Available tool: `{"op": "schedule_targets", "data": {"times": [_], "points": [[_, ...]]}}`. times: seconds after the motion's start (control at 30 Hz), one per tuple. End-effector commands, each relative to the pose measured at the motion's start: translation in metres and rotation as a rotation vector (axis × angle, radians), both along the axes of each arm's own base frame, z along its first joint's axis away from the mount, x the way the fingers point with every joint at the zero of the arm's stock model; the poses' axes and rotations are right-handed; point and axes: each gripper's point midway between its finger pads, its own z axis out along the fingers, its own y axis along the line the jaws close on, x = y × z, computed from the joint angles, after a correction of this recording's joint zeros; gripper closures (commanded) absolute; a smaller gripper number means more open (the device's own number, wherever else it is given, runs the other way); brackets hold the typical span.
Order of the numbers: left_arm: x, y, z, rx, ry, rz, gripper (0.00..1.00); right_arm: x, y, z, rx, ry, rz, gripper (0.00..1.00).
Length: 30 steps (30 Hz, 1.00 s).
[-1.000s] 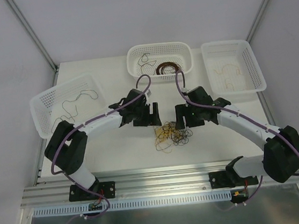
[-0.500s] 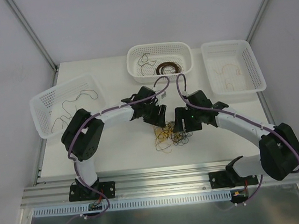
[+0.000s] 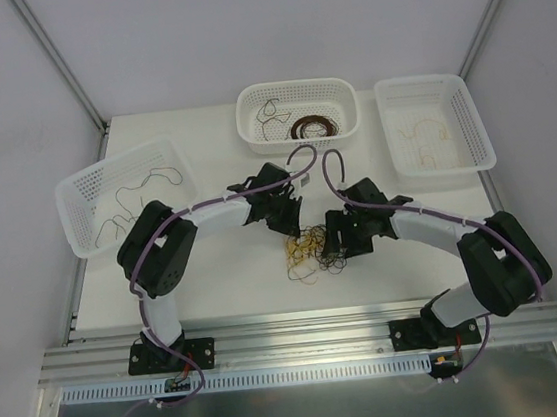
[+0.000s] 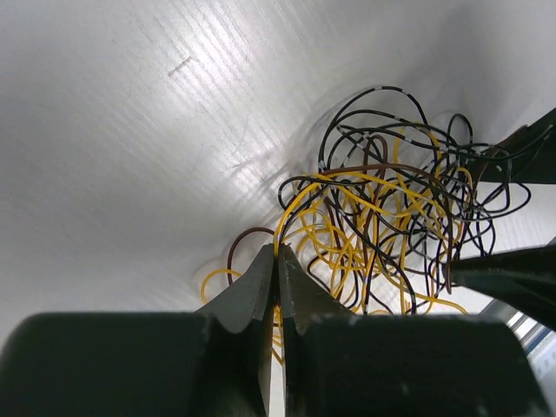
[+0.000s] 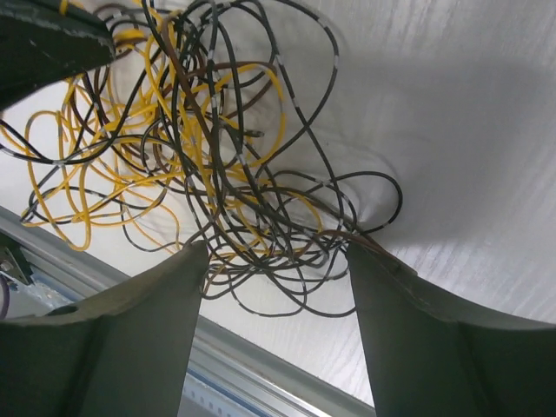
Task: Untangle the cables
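White table — both arms reach inward: left pincer clamps cables, right pincer wide.

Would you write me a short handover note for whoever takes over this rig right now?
Left gripper: shut on a yellow strand at the edge of the cables.
Right gripper: open, straddling the clump's opposite edge.
Done: a few strands lie in the white baskets.
Left: the main clump, on the table between the grippers, is tangled; pull it apart.

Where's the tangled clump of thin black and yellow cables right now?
The cable clump lies centrally in the top view, between the left gripper and right gripper.
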Motion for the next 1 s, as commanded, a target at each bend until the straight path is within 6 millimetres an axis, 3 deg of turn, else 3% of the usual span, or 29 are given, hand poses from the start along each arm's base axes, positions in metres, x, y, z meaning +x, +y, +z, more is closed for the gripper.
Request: {"op": "schedule_targets", "data": {"times": [0.0, 0.13, 0.17, 0.23, 0.27, 0.33, 0.53, 0.67, 0.7, 0.83, 0.97], "points": [[0.004, 0.002, 0.027, -0.024, -0.076, 0.015, 1.00, 0.005, 0.001, -0.007, 0.016, 0.013, -0.025, 0.33], [0.009, 0.012, 0.057, -0.041, -0.149, 0.068, 1.00, 0.006, -0.012, -0.016, -0.002, 0.044, -0.075, 0.51], [0.007, 0.015, 0.060, -0.040, -0.154, 0.078, 1.00, 0.004, -0.016, -0.019, -0.011, 0.053, -0.087, 0.64], [0.008, 0.022, 0.077, -0.061, -0.186, 0.111, 1.00, 0.007, -0.028, -0.022, -0.035, 0.063, -0.129, 0.78], [0.006, 0.026, 0.079, -0.058, -0.186, 0.120, 1.00, 0.007, -0.032, -0.023, -0.042, 0.069, -0.142, 0.91], [0.005, 0.032, 0.095, -0.083, -0.206, 0.144, 1.00, 0.009, -0.044, -0.024, -0.053, 0.078, -0.185, 0.99], [0.005, 0.071, 0.115, -0.093, -0.224, 0.283, 1.00, 0.022, -0.086, -0.013, -0.066, 0.069, -0.310, 0.99], [0.009, 0.119, 0.108, -0.065, -0.193, 0.479, 1.00, 0.036, -0.120, 0.009, -0.085, 0.017, -0.396, 0.99], [0.008, 0.129, 0.113, -0.074, -0.197, 0.531, 1.00, 0.037, -0.125, 0.013, -0.089, 0.009, -0.407, 0.99], [0.000, 0.161, 0.099, -0.039, -0.167, 0.671, 1.00, 0.041, -0.142, 0.031, -0.108, -0.018, -0.471, 0.99], [-0.008, 0.178, 0.093, -0.024, -0.160, 0.744, 1.00, 0.044, -0.141, 0.042, -0.082, -0.044, -0.486, 0.99]]}}
